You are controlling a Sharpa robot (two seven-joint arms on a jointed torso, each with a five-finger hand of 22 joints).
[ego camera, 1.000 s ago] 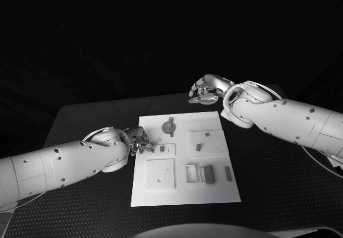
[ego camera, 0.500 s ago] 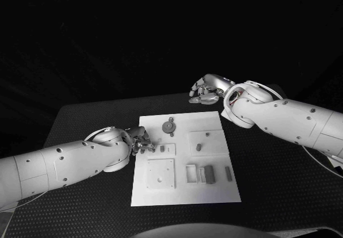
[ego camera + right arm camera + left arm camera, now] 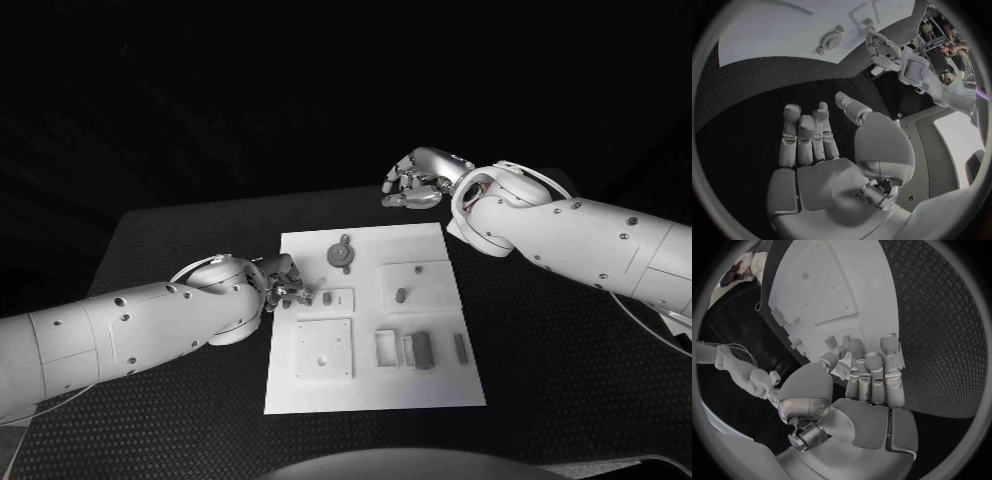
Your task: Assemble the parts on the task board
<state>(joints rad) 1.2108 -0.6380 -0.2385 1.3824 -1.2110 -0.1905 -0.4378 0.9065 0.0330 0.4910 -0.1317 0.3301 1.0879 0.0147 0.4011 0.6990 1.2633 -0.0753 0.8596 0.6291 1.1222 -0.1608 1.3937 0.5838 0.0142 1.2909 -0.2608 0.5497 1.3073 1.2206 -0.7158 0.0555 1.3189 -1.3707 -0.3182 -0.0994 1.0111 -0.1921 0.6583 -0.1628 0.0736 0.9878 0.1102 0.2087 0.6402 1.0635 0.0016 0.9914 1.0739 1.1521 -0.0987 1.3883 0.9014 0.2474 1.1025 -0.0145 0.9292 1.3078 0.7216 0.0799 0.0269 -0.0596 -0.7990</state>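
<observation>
Black matting surrounded the task board [image 3: 375, 320], where most parts [image 3: 418, 351] sat loose or unseated, so assembly looked barely begun. At the board's near-left edge the left hand [image 3: 283, 285] pinched something small; whether it gripped a part I could not tell. Beyond the far edge, the right hand [image 3: 414, 183] hung empty, fingers loosely apart.

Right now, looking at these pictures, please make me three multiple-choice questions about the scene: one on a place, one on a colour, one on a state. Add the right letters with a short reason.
1. Where is the left hand?
A. at the task board's left edge
B. beyond the board's far edge
C. off the table

2. What colour is the task board?
A. black
B. white
C. red

3. What is the right hand doing?
A. gripping a part
B. pressing on the board
C. holding nothing

Answers: 1 A, the head view shows its fingers over that edge. 2 B, the board is pale against the dark table. 3 C, the right wrist view shows a bare palm, fingers apart.
</observation>
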